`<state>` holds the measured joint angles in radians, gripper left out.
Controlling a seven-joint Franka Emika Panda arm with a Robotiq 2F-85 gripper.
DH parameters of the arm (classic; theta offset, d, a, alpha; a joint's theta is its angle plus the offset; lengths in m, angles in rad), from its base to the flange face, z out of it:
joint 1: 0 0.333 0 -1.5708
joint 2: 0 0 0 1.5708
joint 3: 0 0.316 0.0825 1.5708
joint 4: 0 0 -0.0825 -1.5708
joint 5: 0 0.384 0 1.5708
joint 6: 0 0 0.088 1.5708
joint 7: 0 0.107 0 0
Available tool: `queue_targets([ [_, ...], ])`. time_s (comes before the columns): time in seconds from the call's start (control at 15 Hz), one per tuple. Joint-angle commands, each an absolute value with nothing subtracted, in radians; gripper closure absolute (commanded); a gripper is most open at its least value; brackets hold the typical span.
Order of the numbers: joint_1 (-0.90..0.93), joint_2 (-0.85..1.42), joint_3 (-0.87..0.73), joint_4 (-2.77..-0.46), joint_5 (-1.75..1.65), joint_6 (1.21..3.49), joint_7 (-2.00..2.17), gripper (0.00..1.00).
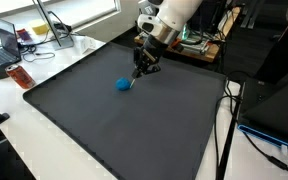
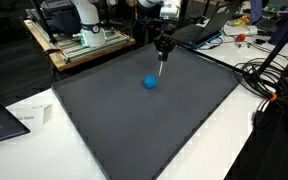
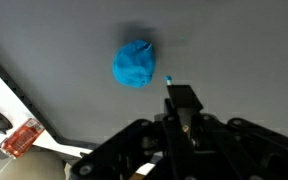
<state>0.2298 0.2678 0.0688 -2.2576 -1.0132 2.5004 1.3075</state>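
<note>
The end effector [image 2: 162,50] is clamped narrow on a thin stick [image 2: 161,66] with a blue tip, pointing down at the dark mat [image 2: 134,125] on the desk [image 2: 234,150]. The tip stands just beside the blue lump [image 2: 150,83], not touching it

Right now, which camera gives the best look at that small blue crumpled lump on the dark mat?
The wrist view: the small blue crumpled lump looms large there, wrinkles visible. In both exterior views it is only a tiny blue spot on the dark mat.
</note>
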Motion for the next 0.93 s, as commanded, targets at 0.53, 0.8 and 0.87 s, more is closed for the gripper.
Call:
queue_targets([
  [0.53,0.178,0.184,0.012,-2.384,-1.093,2.755,1.341,0.97],
  [0.8,0.166,0.167,-0.025,-2.414,-1.125,2.845,1.341,0.97],
  [0.87,0.163,0.164,-0.035,-2.420,-1.134,2.867,1.341,0.97],
])
